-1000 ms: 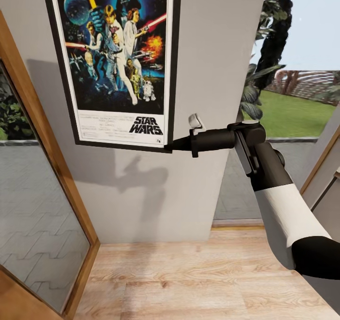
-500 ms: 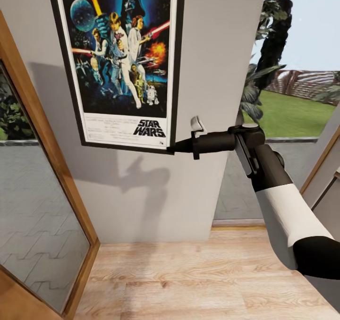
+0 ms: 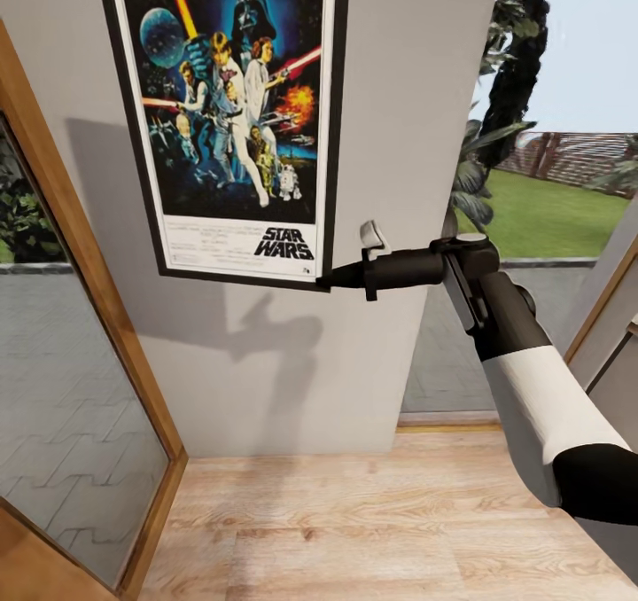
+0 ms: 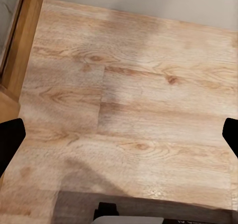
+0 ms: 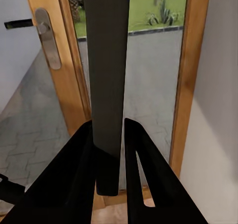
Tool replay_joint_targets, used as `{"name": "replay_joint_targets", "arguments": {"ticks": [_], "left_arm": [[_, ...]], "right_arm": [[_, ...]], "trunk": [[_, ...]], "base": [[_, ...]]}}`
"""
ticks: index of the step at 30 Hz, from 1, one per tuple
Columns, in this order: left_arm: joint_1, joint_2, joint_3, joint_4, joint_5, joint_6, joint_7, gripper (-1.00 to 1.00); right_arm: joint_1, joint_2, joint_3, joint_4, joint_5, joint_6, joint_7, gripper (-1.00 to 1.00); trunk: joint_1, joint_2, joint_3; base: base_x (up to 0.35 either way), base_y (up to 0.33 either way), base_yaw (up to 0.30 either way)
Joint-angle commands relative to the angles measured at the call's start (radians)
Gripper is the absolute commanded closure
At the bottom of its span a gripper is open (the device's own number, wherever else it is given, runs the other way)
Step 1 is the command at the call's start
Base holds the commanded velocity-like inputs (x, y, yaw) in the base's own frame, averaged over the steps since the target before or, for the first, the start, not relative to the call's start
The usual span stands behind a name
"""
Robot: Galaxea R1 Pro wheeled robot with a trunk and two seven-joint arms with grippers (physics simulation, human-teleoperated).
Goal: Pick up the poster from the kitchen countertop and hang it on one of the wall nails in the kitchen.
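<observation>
We hold the tall black-framed Star Wars poster (image 3: pixel 237 113) up flat against the grey wall (image 3: pixel 408 140).
Our right gripper (image 3: pixel 326 277) pinches its bottom corner; our left gripper's (image 4: pixel 119 135) fingers are wide apart.

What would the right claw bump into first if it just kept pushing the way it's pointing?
The right gripper is already clamped on the poster's lower corner, so it would just push that. Past the poster, in the wrist view, its line runs toward a wood-framed glass door, though depth is hard to judge.
</observation>
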Motion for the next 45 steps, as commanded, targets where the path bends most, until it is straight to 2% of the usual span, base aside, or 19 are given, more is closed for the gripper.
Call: {"name": "replay_joint_targets", "arguments": {"ticks": [1,13,22,32,45], "left_arm": [[0.0,0.0,0.002,-0.001,0.009,0.001,-0.007,-1.0],[0.0,0.0,0.001,-0.001,0.009,0.001,-0.006,-1.0],[0.0,0.0,0.002,-0.002,0.009,0.001,-0.007,-1.0],[0.0,0.0,0.002,-0.002,0.009,0.001,-0.007,-1.0],[0.0,0.0,0.002,-0.003,0.009,0.001,-0.007,-1.0]], "right_arm": [[-0.001,-0.001,0.002,0.001,-0.008,0.013,-0.001,1.0],[0.001,-0.001,0.003,0.047,-0.01,-0.02,0.01,1.0],[0.001,-0.001,0.001,0.056,-0.011,-0.022,0.013,1.0],[0.0,0.004,-0.002,0.058,-0.038,-0.015,0.011,1.0],[-0.001,0.005,-0.003,0.104,-0.039,-0.014,0.006,1.0]], "trunk": [[0.001,-0.002,-0.002],[0.001,-0.002,-0.002],[0.001,-0.002,-0.002],[0.001,-0.002,-0.002],[0.001,-0.002,-0.002]], "base": [[0.0,0.0,0.0],[0.0,0.0,0.0],[0.0,0.0,0.0],[0.0,0.0,0.0],[0.0,0.0,0.0]]}}
